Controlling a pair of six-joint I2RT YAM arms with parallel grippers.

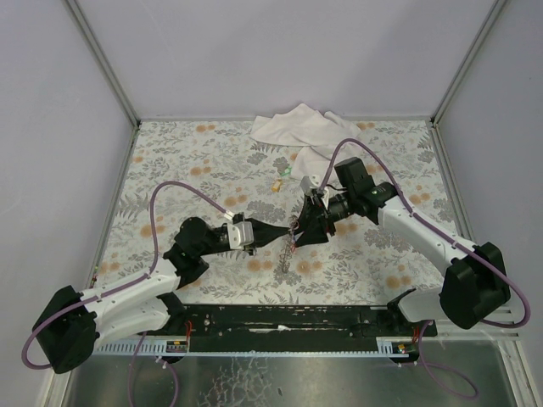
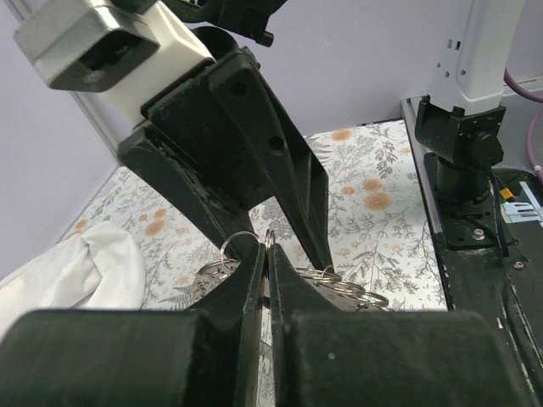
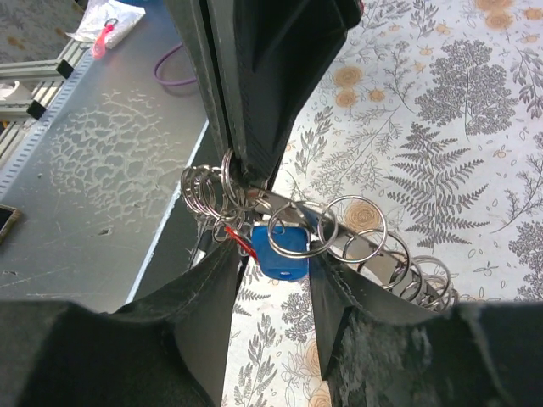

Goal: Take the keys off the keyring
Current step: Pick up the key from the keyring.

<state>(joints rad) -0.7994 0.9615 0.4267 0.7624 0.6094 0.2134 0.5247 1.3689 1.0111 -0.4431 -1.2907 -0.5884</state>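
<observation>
Left gripper (image 2: 265,254): clamped on one keyring (image 3: 356,242). Right gripper (image 3: 271,280): jaws half-apart astride one blue key (image 3: 280,254). One cloth (image 1: 297,127), 12 o'clock edge; table (image 1: 170,153) bare toward 9.

Soft, even light fills the overhead view. The floral worktop (image 1: 195,161) reads crisply, with only faint, short shadows under the arms. In the left wrist view the left tool (image 2: 267,248) is a blurred, nearly featureless black mass in the foreground, and the print beyond it is sharper. In the right wrist view the right tool (image 3: 276,259) is dark and soft along the bottom edge. The keyring (image 3: 356,233) throws small bright glints, and the metal sheet (image 3: 102,170) off the worktop's near edge has a pale sheen.
</observation>
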